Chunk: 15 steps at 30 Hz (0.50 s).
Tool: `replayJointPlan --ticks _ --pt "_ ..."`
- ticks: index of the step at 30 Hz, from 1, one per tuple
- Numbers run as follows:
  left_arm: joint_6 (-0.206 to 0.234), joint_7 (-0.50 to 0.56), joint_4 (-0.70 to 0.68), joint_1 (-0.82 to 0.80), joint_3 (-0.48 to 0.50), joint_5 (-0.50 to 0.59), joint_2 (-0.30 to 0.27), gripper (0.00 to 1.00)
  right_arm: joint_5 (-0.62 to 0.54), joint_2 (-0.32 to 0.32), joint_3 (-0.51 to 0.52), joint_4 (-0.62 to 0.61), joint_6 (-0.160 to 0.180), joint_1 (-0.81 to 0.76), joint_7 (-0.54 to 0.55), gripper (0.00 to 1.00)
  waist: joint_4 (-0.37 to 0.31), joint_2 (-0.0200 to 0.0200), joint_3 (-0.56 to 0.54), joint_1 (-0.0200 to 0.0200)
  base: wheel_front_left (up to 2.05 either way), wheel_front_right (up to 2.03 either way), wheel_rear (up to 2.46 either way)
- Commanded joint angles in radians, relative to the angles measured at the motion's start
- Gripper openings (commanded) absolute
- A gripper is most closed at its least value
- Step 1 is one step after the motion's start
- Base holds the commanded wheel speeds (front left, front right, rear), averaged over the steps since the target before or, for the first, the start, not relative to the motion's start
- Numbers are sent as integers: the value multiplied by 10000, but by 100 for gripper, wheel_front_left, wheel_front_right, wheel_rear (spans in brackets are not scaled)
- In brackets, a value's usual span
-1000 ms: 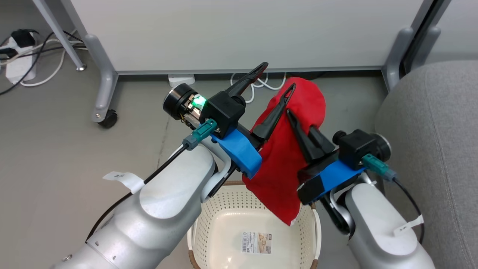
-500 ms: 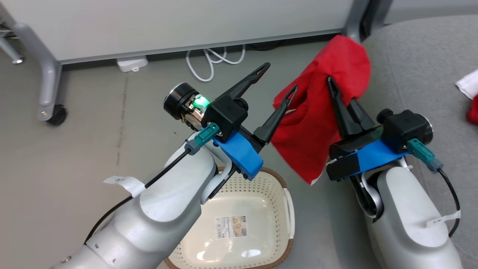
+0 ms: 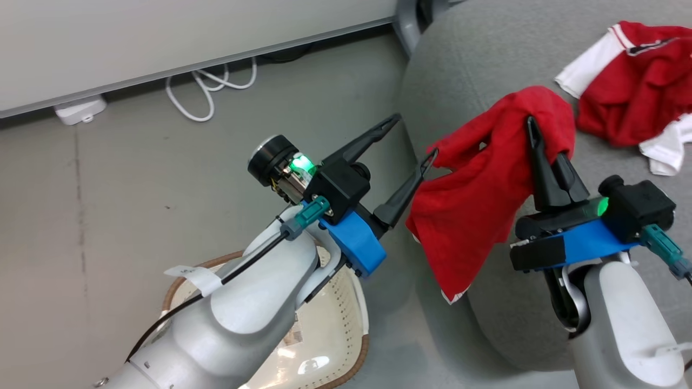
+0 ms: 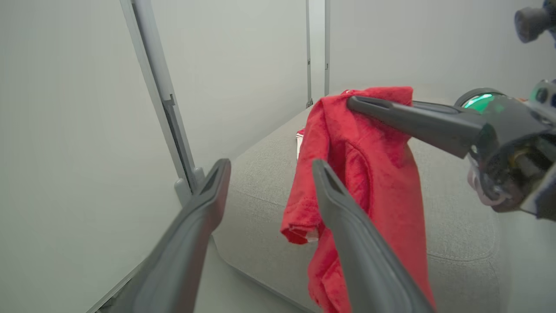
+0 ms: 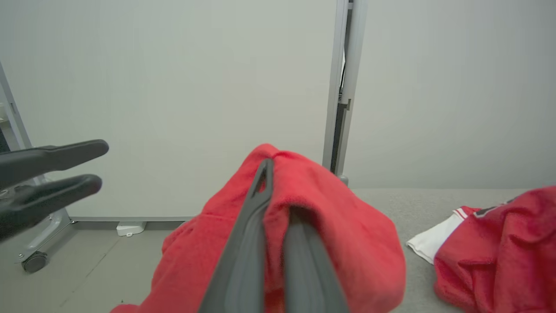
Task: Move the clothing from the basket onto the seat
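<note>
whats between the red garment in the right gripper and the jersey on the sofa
Just a narrow bare strip of grey sofa, seen in the head and right wrist views, separates the garment and the jersey.

Most likely a lab or office corner dressed up as a living room. Closed in by pale partition panels on grey metal posts, with a caster under one foot. Bare grey floor, white cables looped at the far panel's base. Grey sofa on the right, laundry basket near.
</note>
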<state>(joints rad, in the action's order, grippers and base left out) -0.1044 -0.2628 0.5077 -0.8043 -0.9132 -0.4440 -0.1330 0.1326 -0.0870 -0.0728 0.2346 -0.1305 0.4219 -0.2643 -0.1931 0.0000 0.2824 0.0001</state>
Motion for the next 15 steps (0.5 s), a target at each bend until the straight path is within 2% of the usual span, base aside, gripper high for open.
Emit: replayJointPlan --ticks 1,7,15 --pt "-59 -27 22 93 -78 59 -19 100 -64 19 173 -202 -5 -268 -1 0 -438 0 57 -1 0 0 0" --pt "-105 -27 67 256 -251 76 1 100 -69 101 569 -664 -5 -904 -1 0 -901 0 40 -1 0 0 0" --pt "-142 -27 107 403 -381 83 53 100 -75 207 903 -1014 -5 -1562 -1 0 -1144 0 -39 -1 0 0 0"
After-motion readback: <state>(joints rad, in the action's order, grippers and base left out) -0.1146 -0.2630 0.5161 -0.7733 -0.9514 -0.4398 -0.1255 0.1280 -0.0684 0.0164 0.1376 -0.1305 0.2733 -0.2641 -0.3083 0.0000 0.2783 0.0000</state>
